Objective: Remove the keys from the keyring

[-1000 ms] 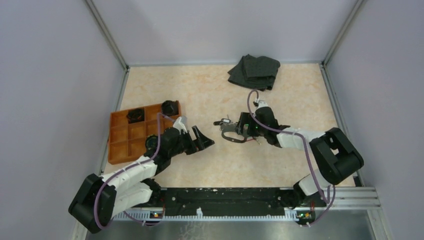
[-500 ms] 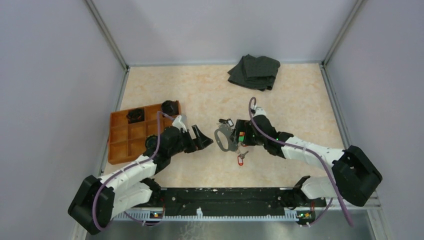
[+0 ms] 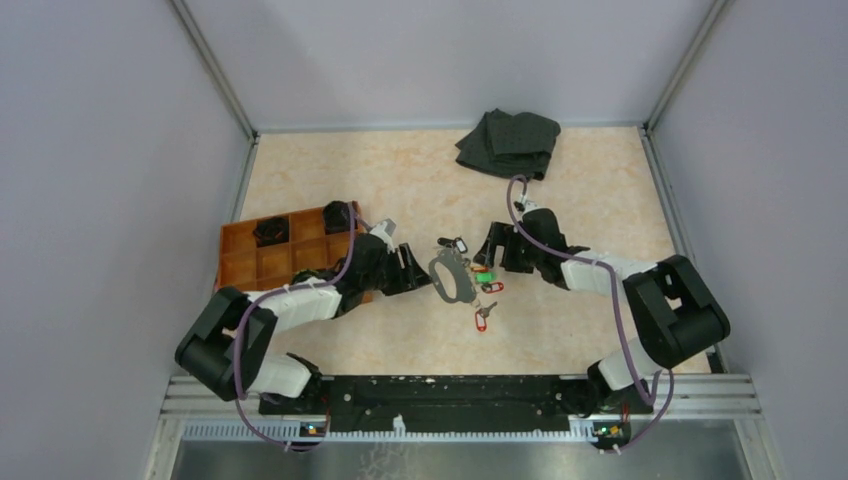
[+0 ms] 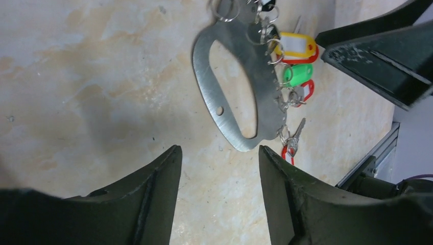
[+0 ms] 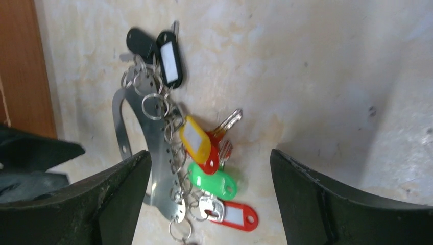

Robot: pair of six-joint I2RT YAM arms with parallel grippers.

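Silvery keyring (image 4: 268, 109) lies flat, keys (image 4: 298, 74) partly cropped; left pincer (image 4: 219, 153) and right pincer (image 5: 210, 155) apart.

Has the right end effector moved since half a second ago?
Yes. The right end effector has backed off the flat silvery metal keyring, drawing toward the dark grey folded cloth at the far edge.

- The desk (image 3: 400, 180) is a pale, marbled beige surface.
- The keyring (image 4: 203, 84), a flat silvery loop, lies on it between the left pincer (image 3: 418, 270) and the right pincer (image 3: 493, 248), just ahead of both sets of spread fingers.
- The keys (image 5: 214, 185), tagged yellow, green, red and black, fan out along the ring's side nearer the right pincer.
- An orange tray (image 3: 240, 270) sits behind the left pincer, partly under its arm.
- A dark folded cloth (image 3: 510, 143) lies well beyond the right pincer.
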